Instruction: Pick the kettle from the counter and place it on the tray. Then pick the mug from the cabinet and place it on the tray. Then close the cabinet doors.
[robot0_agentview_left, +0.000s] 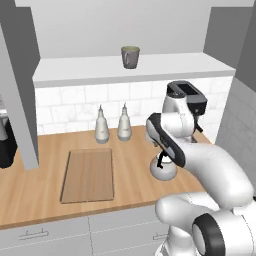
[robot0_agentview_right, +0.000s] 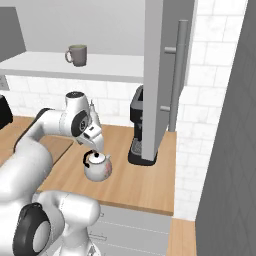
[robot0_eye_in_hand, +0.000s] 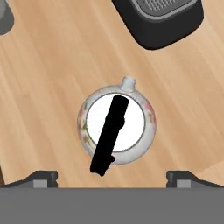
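Note:
The squat silver-white kettle (robot0_agentview_left: 163, 171) (robot0_agentview_right: 97, 167) (robot0_eye_in_hand: 117, 124) stands on the wooden counter (robot0_agentview_left: 132, 165), its black handle upright. My gripper (robot0_agentview_right: 94, 150) (robot0_eye_in_hand: 112, 177) hangs open just above it, the fingertips (robot0_eye_in_hand: 43, 177) spread wide to either side of the kettle without touching it. The light-wood tray (robot0_agentview_left: 88, 175) (robot0_agentview_right: 59, 144) lies bare on the counter to the kettle's left. Up on the white shelf of the open cabinet (robot0_agentview_left: 75, 67) sits the grey-green mug (robot0_agentview_left: 130, 56) (robot0_agentview_right: 77, 55). Both cabinet doors (robot0_agentview_left: 20, 100) (robot0_agentview_right: 160, 75) stand open.
A black coffee machine (robot0_agentview_left: 192, 100) (robot0_agentview_right: 140, 127) (robot0_eye_in_hand: 162, 17) stands close behind the kettle to the right. Two white bottles (robot0_agentview_left: 102, 125) (robot0_agentview_left: 124, 122) stand by the tiled wall behind the tray. The open right door's edge hangs over the coffee machine.

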